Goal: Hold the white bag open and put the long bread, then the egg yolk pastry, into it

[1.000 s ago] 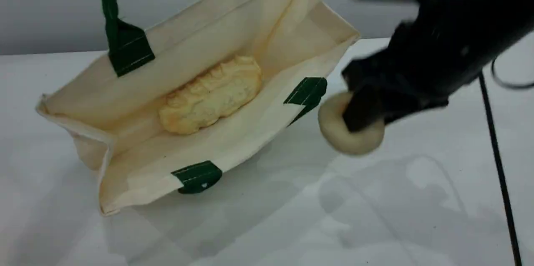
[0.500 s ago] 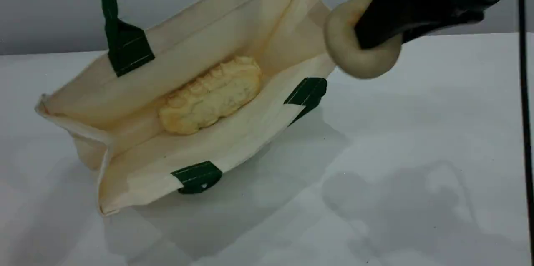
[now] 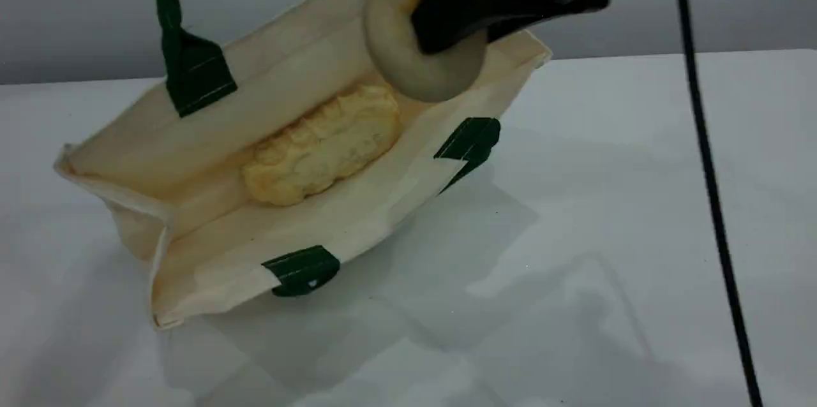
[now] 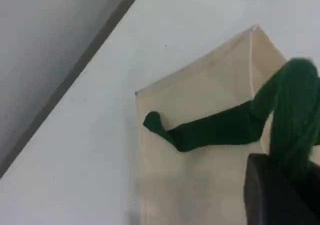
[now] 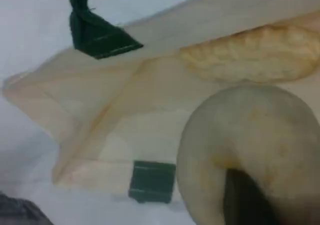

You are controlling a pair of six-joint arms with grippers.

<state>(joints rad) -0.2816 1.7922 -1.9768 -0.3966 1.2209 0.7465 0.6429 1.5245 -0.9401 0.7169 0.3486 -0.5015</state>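
The white bag (image 3: pixel 281 78) lies tilted on the table with its mouth open toward the camera. One green handle (image 3: pixel 167 5) is pulled taut upward out of frame. In the left wrist view my left gripper (image 4: pixel 280 185) is shut on that green handle (image 4: pixel 290 115), above the bag's outer wall (image 4: pixel 200 180). The long bread (image 3: pixel 322 145) rests inside on the bag's floor. My right gripper (image 3: pixel 450 27) is shut on the egg yolk pastry (image 3: pixel 402 59) and holds it in the air over the bag's right end. The right wrist view shows the pastry (image 5: pixel 250 135) just above the bread (image 5: pixel 250 60).
The white table (image 3: pixel 606 235) stretches to the right and in front of the bag. A black cable (image 3: pixel 708 171) hangs down across the right side. A grey wall (image 3: pixel 76 11) stands behind the table.
My right gripper lifted the pastry from beside the bag's right end and carried it up and left, over the bag's opening. The bag and bread stayed put.
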